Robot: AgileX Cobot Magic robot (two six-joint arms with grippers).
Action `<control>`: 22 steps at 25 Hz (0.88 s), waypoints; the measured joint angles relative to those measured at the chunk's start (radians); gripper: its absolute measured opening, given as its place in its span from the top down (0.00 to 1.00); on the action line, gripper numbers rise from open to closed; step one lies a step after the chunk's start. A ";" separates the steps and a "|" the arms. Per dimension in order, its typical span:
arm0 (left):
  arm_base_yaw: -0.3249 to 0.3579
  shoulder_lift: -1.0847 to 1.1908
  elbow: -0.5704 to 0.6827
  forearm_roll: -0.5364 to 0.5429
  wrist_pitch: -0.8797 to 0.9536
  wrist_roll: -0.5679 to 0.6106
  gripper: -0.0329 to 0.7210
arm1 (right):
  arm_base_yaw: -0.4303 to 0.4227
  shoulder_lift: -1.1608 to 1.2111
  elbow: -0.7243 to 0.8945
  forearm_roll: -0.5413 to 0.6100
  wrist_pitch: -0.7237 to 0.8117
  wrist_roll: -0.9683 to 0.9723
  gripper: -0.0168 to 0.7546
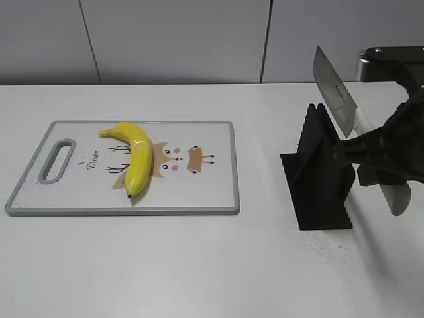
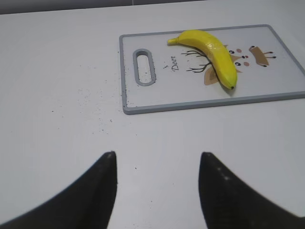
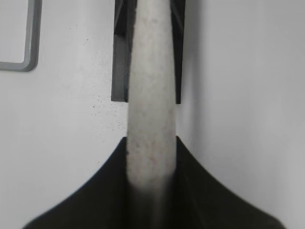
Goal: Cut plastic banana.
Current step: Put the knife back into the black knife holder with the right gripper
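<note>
White-handled knife (image 1: 344, 99) tilts above the stand (image 1: 318, 175), clamped in right end effector (image 3: 151, 157).

Lab-style test bench – bare white table (image 1: 199, 265), plain grey panel wall (image 1: 172, 40) at far side – toy kitchen props only.

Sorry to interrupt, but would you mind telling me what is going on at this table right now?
The right gripper is shut on the white handle of a steel-bladed knife, holding it above the black knife stand. The glossy yellow plastic banana lies uncut on the white, grey-rimmed cutting board. The left gripper is open over bare table, short of the board.
</note>
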 joint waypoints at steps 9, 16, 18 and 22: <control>0.000 0.000 0.000 0.000 0.000 0.000 0.25 | 0.000 0.075 0.000 -0.020 -0.022 0.009 0.77; 0.000 0.000 0.000 0.000 -0.001 0.000 0.25 | 0.000 0.130 0.000 -0.031 -0.059 0.013 0.77; 0.000 0.000 0.000 0.000 -0.001 0.000 0.25 | 0.000 0.142 0.000 -0.043 -0.062 0.014 0.77; 0.000 0.000 0.000 0.000 -0.001 0.000 0.25 | 0.000 0.150 0.000 -0.054 -0.067 0.014 0.77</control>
